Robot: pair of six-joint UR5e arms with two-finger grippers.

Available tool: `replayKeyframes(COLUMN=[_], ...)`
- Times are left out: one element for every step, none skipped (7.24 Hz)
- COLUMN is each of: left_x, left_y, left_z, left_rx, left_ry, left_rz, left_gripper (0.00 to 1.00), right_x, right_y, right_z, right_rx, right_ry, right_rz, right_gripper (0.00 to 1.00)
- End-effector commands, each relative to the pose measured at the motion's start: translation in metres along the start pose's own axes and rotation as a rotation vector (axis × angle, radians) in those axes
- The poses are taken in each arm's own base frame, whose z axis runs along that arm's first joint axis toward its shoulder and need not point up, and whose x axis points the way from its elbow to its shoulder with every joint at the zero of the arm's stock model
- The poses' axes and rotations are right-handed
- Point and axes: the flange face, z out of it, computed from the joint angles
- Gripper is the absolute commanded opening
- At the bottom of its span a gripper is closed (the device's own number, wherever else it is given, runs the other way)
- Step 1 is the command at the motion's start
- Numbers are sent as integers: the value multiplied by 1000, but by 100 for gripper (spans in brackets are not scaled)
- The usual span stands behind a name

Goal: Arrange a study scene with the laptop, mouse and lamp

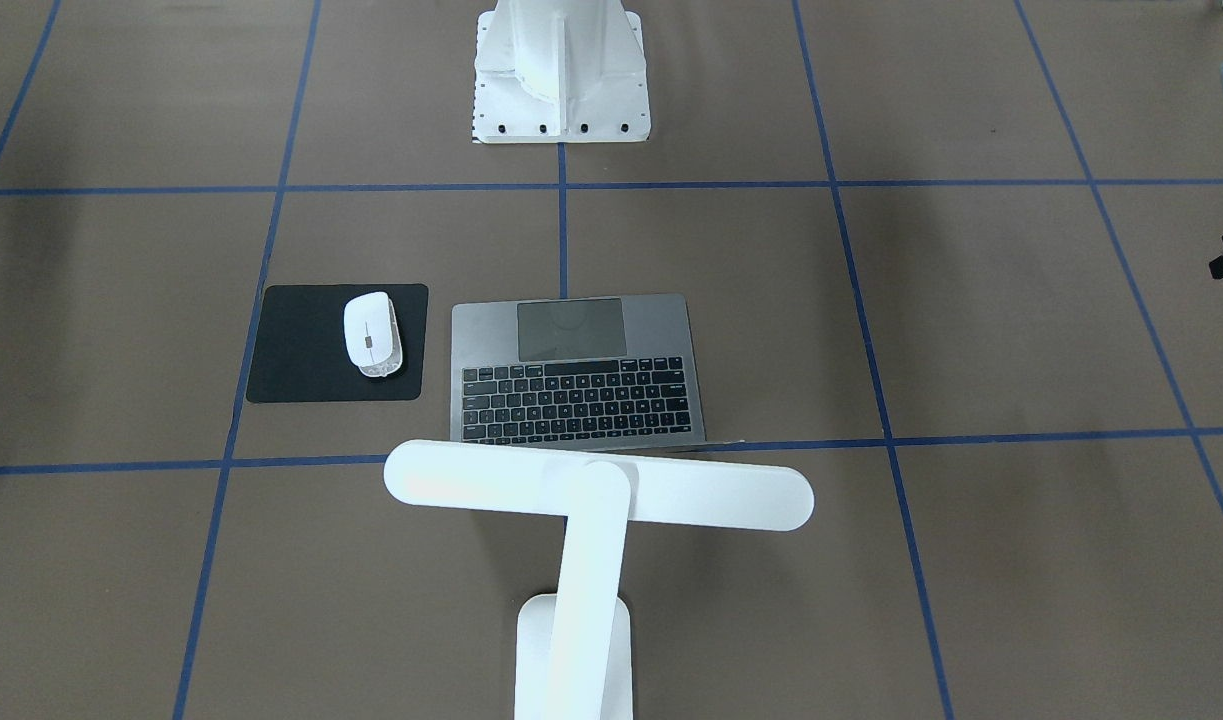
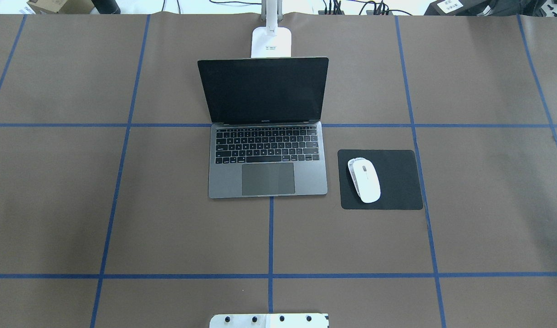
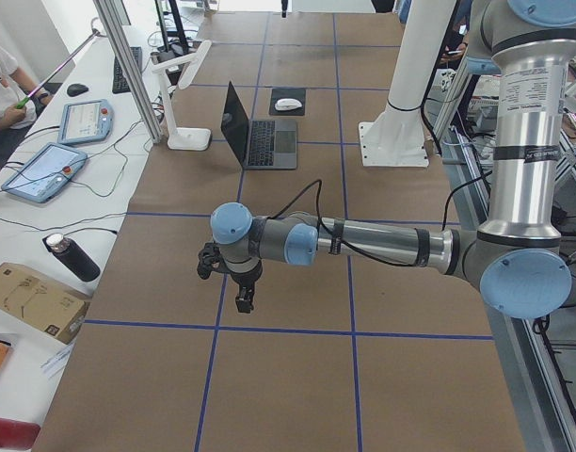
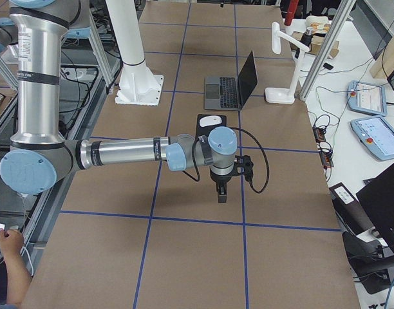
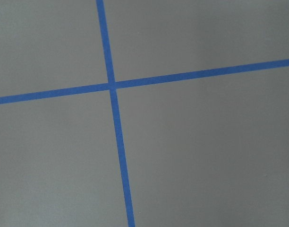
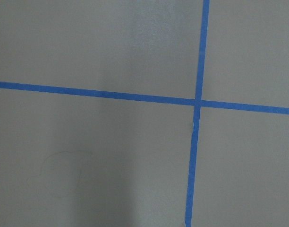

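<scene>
Lamp (image 2: 271, 42) close behind open laptop (image 2: 268, 150)

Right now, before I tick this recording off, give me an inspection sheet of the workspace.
Surface: brown table with a blue tape grid.
Job's things: laptop open, screen dark; mouse on the black mat, on the robot's right of the laptop; lamp stands behind the laptop's screen.
Clutter: only the white pedestal.
Grippers: left gripper and right gripper hover over bare table, nothing seen in them; open or shut cannot be told.
Cables: left wrist cable and right wrist cable loop free of the table.
Surroundings: side bench with pendants, bottle, cardboard box.
</scene>
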Motion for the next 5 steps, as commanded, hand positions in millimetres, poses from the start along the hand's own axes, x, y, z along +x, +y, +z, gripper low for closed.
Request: replayKeyframes(left_x=[-7,-9,-11,-11,-10], left_y=[3,4,4,4,3], left_z=[-2,-4,-6,-6,-7], left_rx=[3,9,12,12,15], left_ry=[-2,-2,-2,-1,0], left_rz=[-16,-22,-26,-26,-25], left_gripper=[99,99,99,99,99], right_x=[0,1,0,2,3], right_y=[0,-1,-2,-2,-1], right_z=[0,0,0,2,2], right_rx=[0,0,2,-2,-4], right_ry=[-1,3,5,5,6], right_rz=[2,2,0,4,4], right_gripper=[99,99,99,99,99])
